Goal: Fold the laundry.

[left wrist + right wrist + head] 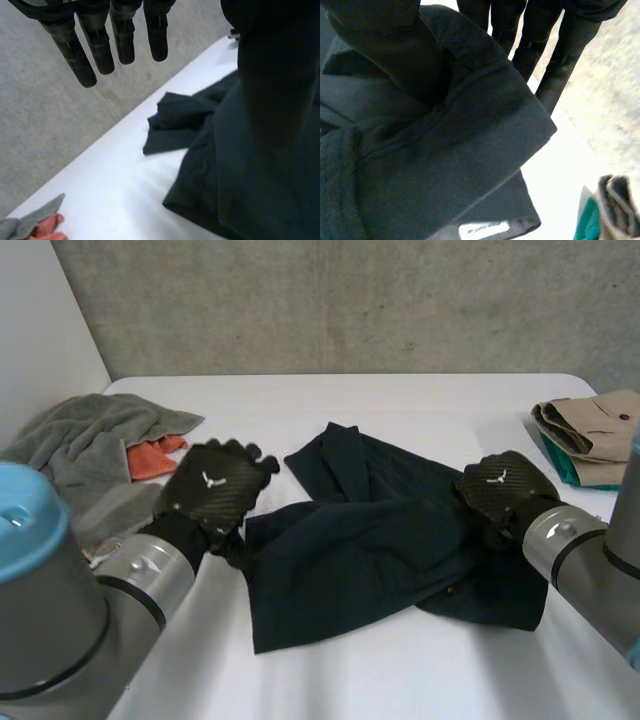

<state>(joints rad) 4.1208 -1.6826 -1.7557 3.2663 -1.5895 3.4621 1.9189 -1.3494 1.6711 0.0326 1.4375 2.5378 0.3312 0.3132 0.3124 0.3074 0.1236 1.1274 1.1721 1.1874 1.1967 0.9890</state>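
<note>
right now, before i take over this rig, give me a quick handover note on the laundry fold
Left hand: open over the left edge of the dark navy garment. Its fingers are straight and clear of the cloth.
Right hand: at the garment's right edge, straight fingers pinching a hemmed fold against the thumb.
The garment lies rumpled and partly doubled over mid-table.
Done: a beige garment lies folded on a teal one at the right.
Left: fold the navy garment, then the grey towel and orange cloth heaped at the left.
</note>
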